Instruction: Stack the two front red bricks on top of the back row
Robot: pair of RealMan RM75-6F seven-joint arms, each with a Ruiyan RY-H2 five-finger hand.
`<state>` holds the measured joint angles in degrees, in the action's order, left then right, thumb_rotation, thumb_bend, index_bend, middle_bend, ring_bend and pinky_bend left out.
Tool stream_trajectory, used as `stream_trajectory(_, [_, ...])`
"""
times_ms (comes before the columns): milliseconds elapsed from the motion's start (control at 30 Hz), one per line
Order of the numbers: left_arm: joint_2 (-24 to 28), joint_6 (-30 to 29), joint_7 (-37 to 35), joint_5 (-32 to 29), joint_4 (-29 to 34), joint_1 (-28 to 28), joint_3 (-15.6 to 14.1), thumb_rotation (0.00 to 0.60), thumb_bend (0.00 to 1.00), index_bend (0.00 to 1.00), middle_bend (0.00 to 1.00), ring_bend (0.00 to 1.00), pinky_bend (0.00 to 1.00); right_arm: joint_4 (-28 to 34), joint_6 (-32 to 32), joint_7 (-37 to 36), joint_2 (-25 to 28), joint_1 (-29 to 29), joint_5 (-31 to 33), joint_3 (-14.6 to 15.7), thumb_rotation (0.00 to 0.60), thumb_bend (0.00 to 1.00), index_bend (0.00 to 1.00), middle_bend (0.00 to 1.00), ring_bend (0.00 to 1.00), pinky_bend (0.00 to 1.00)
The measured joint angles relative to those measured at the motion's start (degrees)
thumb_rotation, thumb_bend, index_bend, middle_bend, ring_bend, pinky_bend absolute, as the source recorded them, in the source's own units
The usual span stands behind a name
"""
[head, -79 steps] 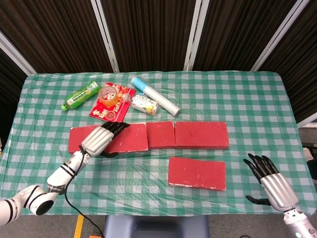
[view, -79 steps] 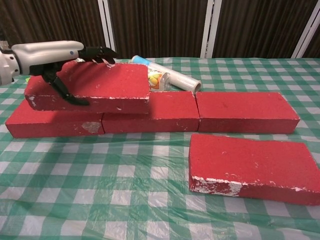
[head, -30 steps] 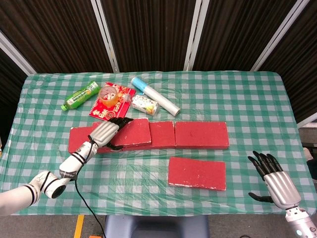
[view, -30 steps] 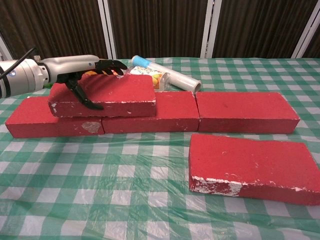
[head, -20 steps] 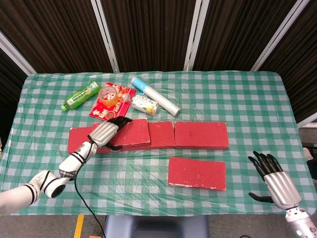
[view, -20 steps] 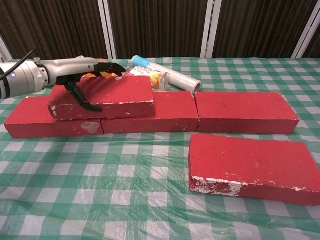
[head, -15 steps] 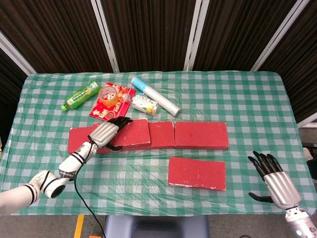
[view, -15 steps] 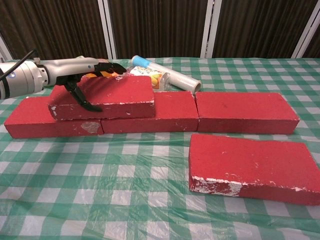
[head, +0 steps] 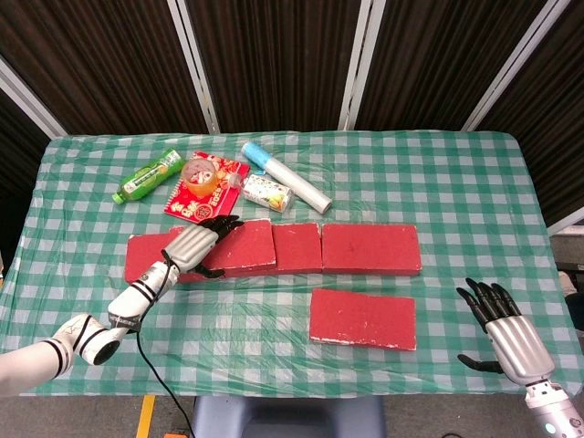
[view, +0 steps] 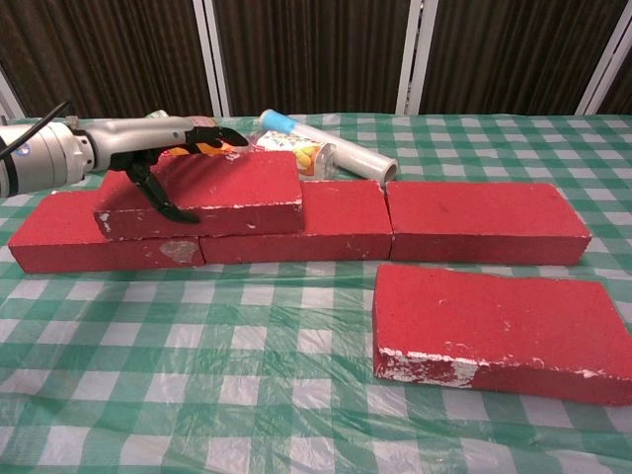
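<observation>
Three red bricks form the back row: left, middle and right. A fourth red brick lies on top, across the left and middle bricks. My left hand grips its left end, with the fingers over the top and the thumb on the front face; the same hand shows in the head view. One red brick lies flat in front of the row, on the right. My right hand hovers open at the front right, well away from the bricks.
Behind the row lie a green bottle, a red packet with a tub on it, a small bottle and a roll of clear film. The checked cloth runs to the table's front edge.
My left hand carried the raised brick right and back and lowered it onto the back row; it has hardly moved in the last second. The right hand drew back slightly.
</observation>
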<state>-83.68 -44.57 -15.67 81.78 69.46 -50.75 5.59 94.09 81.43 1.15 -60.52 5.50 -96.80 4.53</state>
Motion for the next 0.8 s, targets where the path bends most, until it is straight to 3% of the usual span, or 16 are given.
stream_trajectory(800, [1.50, -1.02, 2.29, -0.22, 2.88, 0.39, -0.10, 0.600, 0.22, 0.00, 0.00, 0.00, 0.09, 0.11, -0.20, 0.56, -0.22, 0.03, 0.28, -0.17, 0.600, 0.08, 0.00, 0.00, 0.00, 0.00])
